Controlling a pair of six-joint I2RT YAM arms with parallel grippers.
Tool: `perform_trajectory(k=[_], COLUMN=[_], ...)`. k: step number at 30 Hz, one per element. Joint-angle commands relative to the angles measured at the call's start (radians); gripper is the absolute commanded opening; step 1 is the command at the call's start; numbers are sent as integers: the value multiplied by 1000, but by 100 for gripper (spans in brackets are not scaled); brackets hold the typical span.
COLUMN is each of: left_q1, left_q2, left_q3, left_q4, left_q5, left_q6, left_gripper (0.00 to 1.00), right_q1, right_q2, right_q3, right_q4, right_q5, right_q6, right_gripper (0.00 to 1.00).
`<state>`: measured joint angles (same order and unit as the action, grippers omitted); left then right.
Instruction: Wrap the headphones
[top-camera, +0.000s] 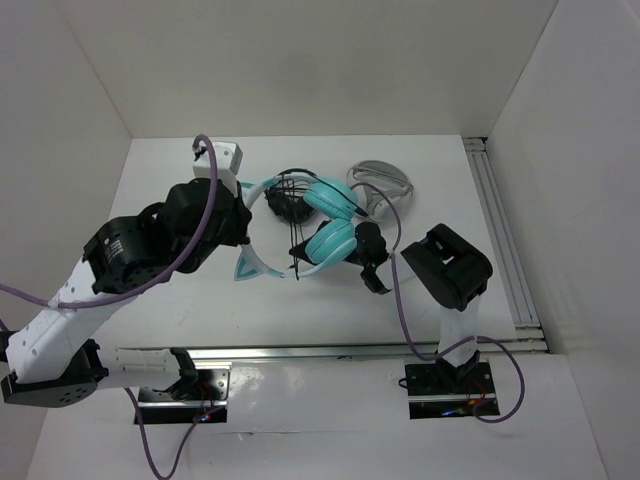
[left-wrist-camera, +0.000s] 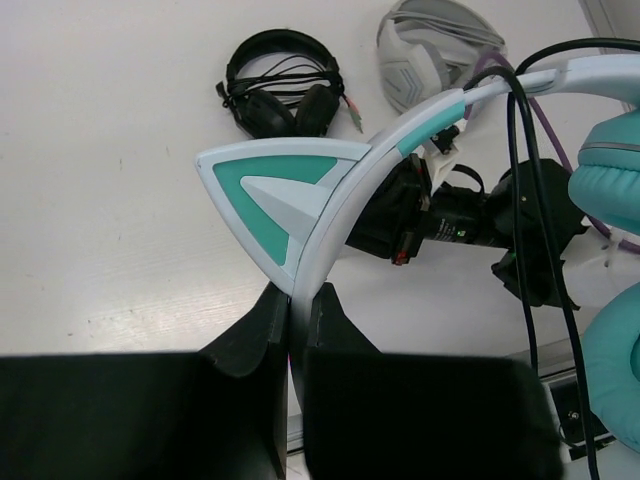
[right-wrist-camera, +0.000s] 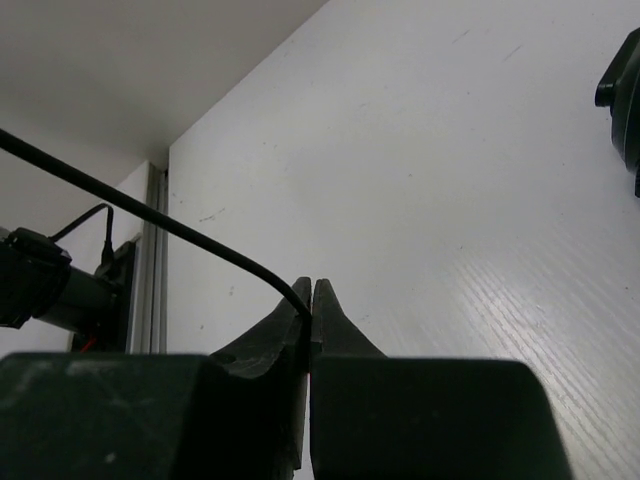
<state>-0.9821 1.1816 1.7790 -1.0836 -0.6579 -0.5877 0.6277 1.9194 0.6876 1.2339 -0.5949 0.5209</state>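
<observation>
The left claw (left-wrist-camera: 290, 298) is clamped on the pale headband (left-wrist-camera: 330, 215) of the teal headphones (top-camera: 330, 240), just below a cat ear (left-wrist-camera: 270, 190). The right claw (right-wrist-camera: 311, 298) is closed on their thin black cable (right-wrist-camera: 150, 216). The teal headphones are in the air between both arms, above black headphones (top-camera: 290, 207) and white-grey headphones (top-camera: 385, 185).

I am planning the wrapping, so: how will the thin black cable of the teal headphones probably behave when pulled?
Probably floppy: the cable bends sharply where the right gripper pinches it. It looks thin and smooth, so it may slip. The headphones should hardly follow, as the left gripper clamps the headband.
</observation>
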Motion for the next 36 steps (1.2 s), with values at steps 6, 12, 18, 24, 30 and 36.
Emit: perform_trajectory(k=[6,12,18,24,30,36], left_q1=[100,344,467,467,373,267], left_q2=[-66,7,130,217,306,340], left_q3=[-43,-101,-141,-188,-271,-414], left_q4=[96,221,268,268,165,163], left_q5=[-169,-128,-137,-106,-109,-48], left_q6=[-152,-126,-129,12,112,164], left_gripper=[0,0,0,0,0,0], right_q1=[26,272,490,667,690,690], right_q2=[-121,-488,-778,-870,-769,-758], right_q3=[-126,-234,-134,97,315,328], right_q4=[145,-333,-818,-1149,-1489,-1509], right_q5=[87,436,694,927,1263,1472], right_q6=[-24,-183,-248,-375,-613,-725], right_gripper=[0,0,0,0,0,0])
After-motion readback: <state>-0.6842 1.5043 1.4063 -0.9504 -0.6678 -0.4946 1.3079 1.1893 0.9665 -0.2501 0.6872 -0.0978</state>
